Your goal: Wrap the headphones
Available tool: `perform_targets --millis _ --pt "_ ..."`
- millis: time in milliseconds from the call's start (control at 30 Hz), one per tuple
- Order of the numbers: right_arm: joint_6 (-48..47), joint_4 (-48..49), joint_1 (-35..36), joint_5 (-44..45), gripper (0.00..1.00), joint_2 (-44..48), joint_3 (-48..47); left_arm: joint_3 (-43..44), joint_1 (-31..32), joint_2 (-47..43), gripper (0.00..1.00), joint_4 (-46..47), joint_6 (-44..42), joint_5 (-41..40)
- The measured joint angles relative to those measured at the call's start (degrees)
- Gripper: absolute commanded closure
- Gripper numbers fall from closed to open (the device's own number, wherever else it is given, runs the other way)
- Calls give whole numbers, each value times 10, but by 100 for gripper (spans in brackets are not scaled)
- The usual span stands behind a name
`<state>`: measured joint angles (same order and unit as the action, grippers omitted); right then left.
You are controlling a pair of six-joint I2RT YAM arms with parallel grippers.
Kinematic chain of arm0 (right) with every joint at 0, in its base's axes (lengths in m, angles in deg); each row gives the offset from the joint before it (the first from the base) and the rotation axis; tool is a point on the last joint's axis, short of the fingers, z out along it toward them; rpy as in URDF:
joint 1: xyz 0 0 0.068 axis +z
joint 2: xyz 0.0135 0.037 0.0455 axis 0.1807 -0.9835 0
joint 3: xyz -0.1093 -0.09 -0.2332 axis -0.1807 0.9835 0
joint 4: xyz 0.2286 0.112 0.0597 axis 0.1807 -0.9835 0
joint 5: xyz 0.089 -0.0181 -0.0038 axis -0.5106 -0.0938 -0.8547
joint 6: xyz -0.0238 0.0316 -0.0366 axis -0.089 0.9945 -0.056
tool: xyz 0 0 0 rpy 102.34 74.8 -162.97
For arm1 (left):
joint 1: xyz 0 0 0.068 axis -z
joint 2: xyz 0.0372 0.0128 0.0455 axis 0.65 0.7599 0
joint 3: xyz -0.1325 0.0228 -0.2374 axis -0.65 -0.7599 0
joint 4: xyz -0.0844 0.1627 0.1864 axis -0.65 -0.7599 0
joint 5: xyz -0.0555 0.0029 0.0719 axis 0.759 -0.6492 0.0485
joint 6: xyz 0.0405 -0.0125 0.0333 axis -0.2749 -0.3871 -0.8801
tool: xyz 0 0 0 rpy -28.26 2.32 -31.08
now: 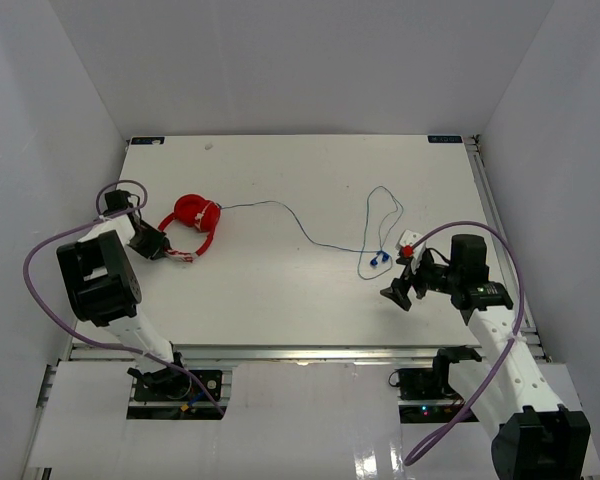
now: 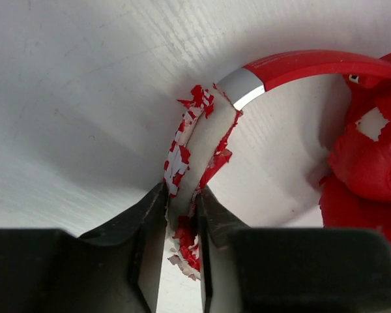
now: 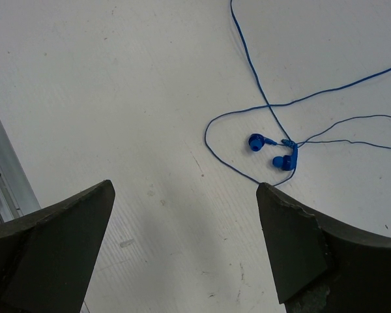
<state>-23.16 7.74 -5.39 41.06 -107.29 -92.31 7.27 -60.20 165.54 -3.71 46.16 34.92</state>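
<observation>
Wrapping hasn't really started, as far as I can tell. The headphones (image 1: 192,222) sit at the left of the table (image 1: 280,320) with the cups (image 2: 368,163) bunched together. The left gripper (image 2: 181,199) is pinched narrow on the headband (image 2: 199,147), right on the white stretch where the red coating is flaking off. That's the only bit I'd call under way: one end is being anchored. The cable (image 1: 280,208) isn't wound around anything. It leaves the cups, runs right across the middle of the table, dips, and ends in a loose loop or two toward the right side. The blue tips (image 3: 274,151) lie flat at the near end of that tangle. The right gripper (image 3: 186,192) is spread wide and holding nothing, hovering over the table just on the near side of the tips. From its wrist view they're ahead and off to one side, not inside its opening. So basically everything is left — grab the free end, wind the whole length around the cups or the headband, then tuck the tips in so it holds. My guess is the step in hand is the left gripper closing on the headband. The cable is thin and lies flat on the table, so a missed pinch or a snag in that loop seems quite possible.
</observation>
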Motion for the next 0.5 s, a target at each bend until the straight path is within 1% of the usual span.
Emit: perform_targets --millis 67,133,267,367,433,500 --pt "0 0 -5 -2 4 -2 0 0 1 1 85 0 -11 -1" --pt "0 0 -9 -5 4 -3 0 0 2 1 100 0 -23 -3" --pt "0 0 -13 -12 4 -3 0 0 8 -2 100 0 -42 -5" --pt "-13 -4 -13 -34 4 -3 0 -10 20 -20 100 -4 -50 -10" --pt "-35 -13 -13 -62 5 -3 0 -18 39 -45 100 -8 -52 -11" --pt "-87 -53 -13 -95 8 -7 -7 -24 76 -91 100 -19 -52 -12"
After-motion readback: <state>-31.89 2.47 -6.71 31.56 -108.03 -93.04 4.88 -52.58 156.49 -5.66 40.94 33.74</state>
